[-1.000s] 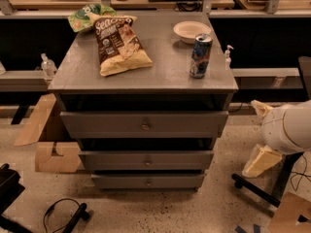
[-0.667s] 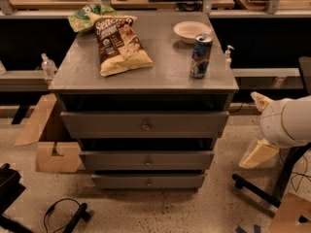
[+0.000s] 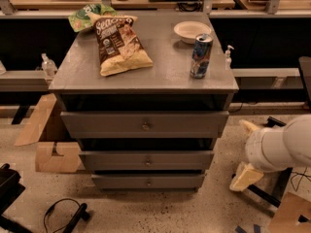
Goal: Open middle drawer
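Middle drawer (image 3: pixel 146 160) sits shut in the grey cabinet (image 3: pixel 68 81), its front flush between the top drawer (image 3: pixel 97 125) above and the bottom drawer (image 3: pixel 121 181) below; its small round knob (image 3: pixel 148 162) lies well off to the left of the gripper (image 3: pixel 249 154) as the camera sees it, at about the same height; the gripper hangs beside the cabinet's right flank, clear of it and touching nothing, and it is fully open. Over the last second the white arm (image 3: pixel 284 144) has sunk and eased a little leftward, so the gripper is now down at the level of the middle drawer's front rather than up beside the top drawer; I read that as the approach getting lined up in height, with the sideways reach to the knob yet to be made and no pull begun. Up and to the left of the gripper, on the cabinet top, stand a drinks can (image 3: pixel 200 56), a pale bowl (image 3: pixel 192 30) and a chip bag (image 3: pixel 119 42); none has shifted, and all sit above the path the gripper would likely take, though the can is nearest the edge on its side.
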Robot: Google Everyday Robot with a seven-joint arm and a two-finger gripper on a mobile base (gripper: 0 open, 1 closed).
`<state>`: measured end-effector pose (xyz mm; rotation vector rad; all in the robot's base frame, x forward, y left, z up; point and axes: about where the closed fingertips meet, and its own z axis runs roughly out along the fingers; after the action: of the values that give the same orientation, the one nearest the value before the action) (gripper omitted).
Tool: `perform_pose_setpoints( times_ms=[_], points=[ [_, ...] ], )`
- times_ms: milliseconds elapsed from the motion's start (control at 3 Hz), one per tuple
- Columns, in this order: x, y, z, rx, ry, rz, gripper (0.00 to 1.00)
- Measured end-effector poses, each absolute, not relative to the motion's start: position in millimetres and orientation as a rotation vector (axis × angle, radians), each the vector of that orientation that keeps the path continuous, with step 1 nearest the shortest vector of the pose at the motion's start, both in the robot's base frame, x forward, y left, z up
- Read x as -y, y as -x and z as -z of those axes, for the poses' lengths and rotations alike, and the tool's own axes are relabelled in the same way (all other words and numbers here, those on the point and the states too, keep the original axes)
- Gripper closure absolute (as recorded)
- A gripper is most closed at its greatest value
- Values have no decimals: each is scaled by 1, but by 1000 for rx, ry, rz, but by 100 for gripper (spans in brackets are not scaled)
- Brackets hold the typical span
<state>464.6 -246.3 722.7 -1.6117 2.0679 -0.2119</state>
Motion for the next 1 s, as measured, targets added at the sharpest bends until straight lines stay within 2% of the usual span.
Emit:
perform_pose_setpoints(
  times_ms=[1000],
  points=[
    [240, -490, -572, -2060, 1807, 151, 0]
  ],
)
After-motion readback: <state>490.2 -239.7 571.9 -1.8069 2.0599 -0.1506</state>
